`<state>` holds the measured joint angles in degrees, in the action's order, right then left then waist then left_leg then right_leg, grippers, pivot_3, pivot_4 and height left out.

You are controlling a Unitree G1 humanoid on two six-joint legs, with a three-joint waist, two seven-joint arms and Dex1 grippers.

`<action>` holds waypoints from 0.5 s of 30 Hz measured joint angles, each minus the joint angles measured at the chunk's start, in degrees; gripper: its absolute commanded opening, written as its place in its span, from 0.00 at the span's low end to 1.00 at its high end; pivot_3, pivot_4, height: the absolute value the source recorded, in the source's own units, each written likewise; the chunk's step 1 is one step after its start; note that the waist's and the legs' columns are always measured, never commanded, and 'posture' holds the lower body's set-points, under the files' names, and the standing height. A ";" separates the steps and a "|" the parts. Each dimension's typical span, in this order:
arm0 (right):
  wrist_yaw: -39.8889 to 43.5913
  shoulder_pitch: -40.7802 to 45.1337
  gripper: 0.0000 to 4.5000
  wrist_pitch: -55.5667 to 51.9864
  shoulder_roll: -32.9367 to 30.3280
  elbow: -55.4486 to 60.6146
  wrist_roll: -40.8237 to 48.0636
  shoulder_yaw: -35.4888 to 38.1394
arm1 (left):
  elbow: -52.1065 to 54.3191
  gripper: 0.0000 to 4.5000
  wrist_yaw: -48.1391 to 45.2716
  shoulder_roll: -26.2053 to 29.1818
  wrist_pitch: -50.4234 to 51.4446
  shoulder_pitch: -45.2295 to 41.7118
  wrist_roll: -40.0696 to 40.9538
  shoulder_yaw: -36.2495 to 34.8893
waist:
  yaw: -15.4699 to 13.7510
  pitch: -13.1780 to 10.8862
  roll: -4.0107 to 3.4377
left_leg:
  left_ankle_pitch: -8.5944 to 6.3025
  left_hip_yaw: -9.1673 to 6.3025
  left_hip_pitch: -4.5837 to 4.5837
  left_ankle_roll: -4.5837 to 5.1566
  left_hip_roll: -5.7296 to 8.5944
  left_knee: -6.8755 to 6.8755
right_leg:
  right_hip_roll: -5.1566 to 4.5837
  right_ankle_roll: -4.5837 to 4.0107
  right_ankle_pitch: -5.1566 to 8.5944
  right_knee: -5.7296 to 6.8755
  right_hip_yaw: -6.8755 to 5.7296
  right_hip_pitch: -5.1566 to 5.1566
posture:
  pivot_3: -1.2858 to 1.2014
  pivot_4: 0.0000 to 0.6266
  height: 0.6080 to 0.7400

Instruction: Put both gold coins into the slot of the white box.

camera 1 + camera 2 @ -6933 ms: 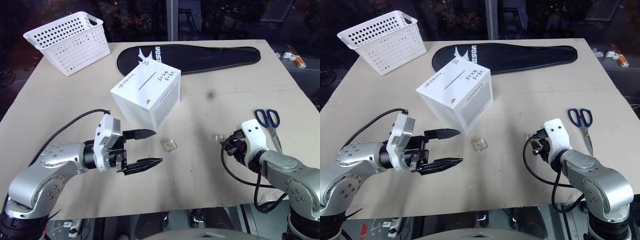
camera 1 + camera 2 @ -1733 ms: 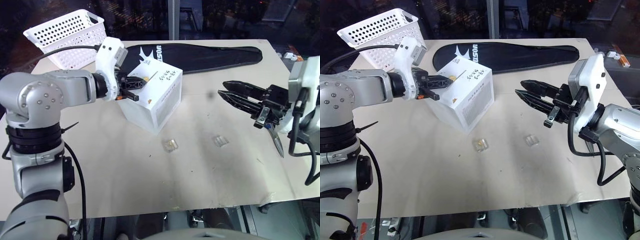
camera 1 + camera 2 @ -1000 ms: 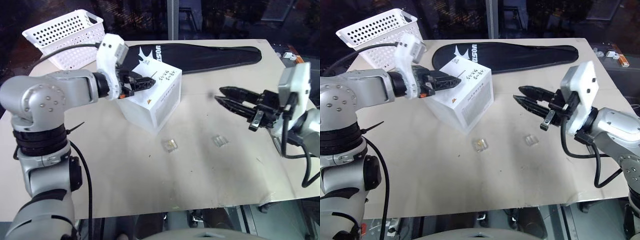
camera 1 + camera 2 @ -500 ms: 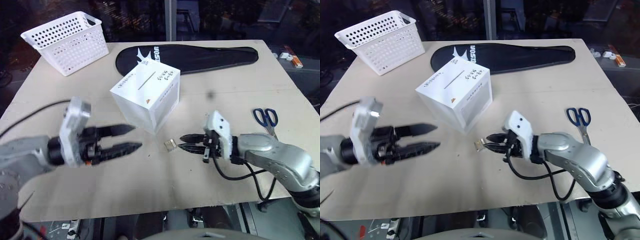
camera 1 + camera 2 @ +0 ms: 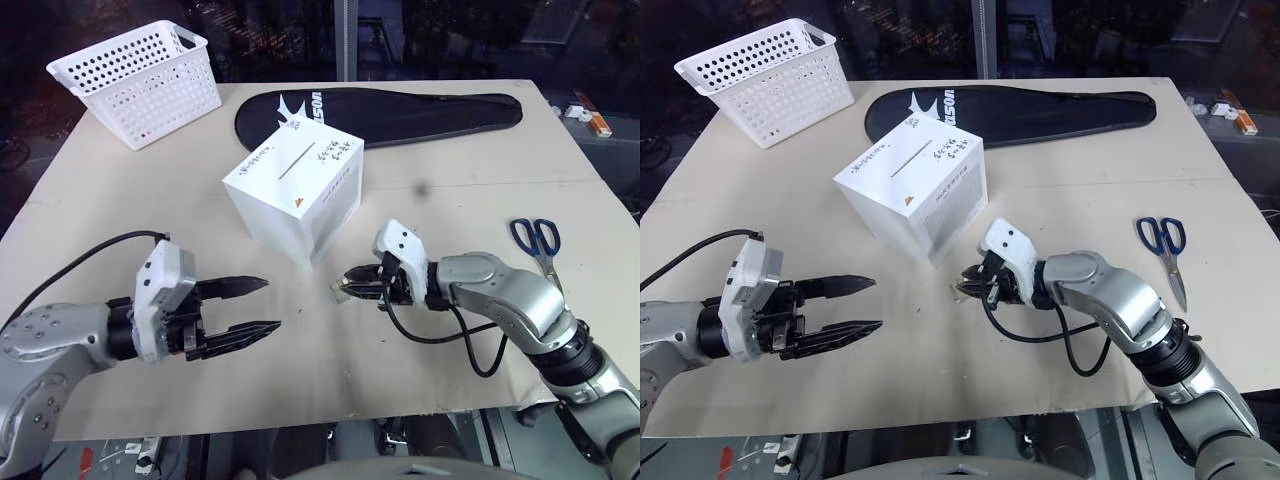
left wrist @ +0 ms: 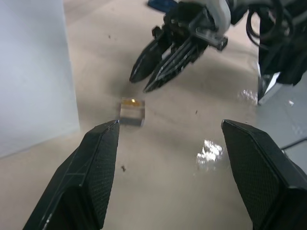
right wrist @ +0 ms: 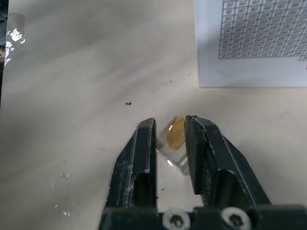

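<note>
The white box (image 5: 290,195) stands mid-table with its slot (image 5: 297,160) running across the top face. One gold coin (image 7: 176,133) in its clear case lies on the table just right of the box's near corner, also seen from the head (image 5: 337,291). My right gripper (image 5: 349,288) lies low on the table pointing left, its jaws narrowly open, and the coin sits right at the fingertips (image 7: 147,132). My left gripper (image 5: 270,304) hovers wide open and empty at the near left, pointing toward the coin (image 6: 132,107).
A white perforated basket (image 5: 140,70) stands at the far left corner. A long black racket bag (image 5: 380,110) lies across the back. Blue-handled scissors (image 5: 535,240) rest at the right edge behind my right arm.
Both arms have come down from box height to the table. The left gripper left the box top and dropped near left. The right swung left to the coin and parted its fingers slightly.
</note>
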<state>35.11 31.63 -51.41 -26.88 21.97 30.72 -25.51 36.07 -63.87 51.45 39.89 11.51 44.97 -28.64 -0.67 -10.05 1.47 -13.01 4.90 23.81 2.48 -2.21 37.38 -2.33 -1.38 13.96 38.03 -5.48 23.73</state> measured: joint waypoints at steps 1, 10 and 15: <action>0.01 0.00 0.50 -0.18 0.43 0.02 -0.14 0.00 | -0.10 0.77 -0.18 0.00 -0.97 0.01 -0.53 0.10 | 0.00 0.00 0.00 | 0.00 -0.01 -0.01 0.01 -0.01 -0.01 | 0.01 0.07 0.04 0.00 -0.01 0.00 | 0.52 0.24 0.99; 4.21 -3.93 0.81 2.84 -4.40 7.96 1.24 7.28 | -0.74 0.77 4.71 -1.11 -0.57 -2.44 -2.31 8.27 | -0.29 -0.01 -0.01 | -0.04 -0.02 0.03 0.07 0.01 0.00 | -0.01 0.21 0.09 -0.04 -0.02 -0.02 | 0.52 0.24 0.99; 4.99 -10.49 0.98 2.72 -11.36 15.13 2.47 13.03 | -1.01 0.77 11.89 -4.77 4.84 -7.29 -1.04 16.01 | -0.15 0.00 0.00 | -0.12 -0.03 0.00 0.21 0.00 -0.01 | 0.01 0.22 0.10 -0.02 -0.01 -0.03 | 0.52 0.24 0.99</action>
<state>40.10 21.15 -48.68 -38.23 37.10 33.19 -12.47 35.06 -51.99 46.68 44.72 4.22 43.93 -12.63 -0.82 -10.06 1.46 -13.13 4.88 23.80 2.69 -2.22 37.37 -2.32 -1.16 14.06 38.01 -5.49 23.70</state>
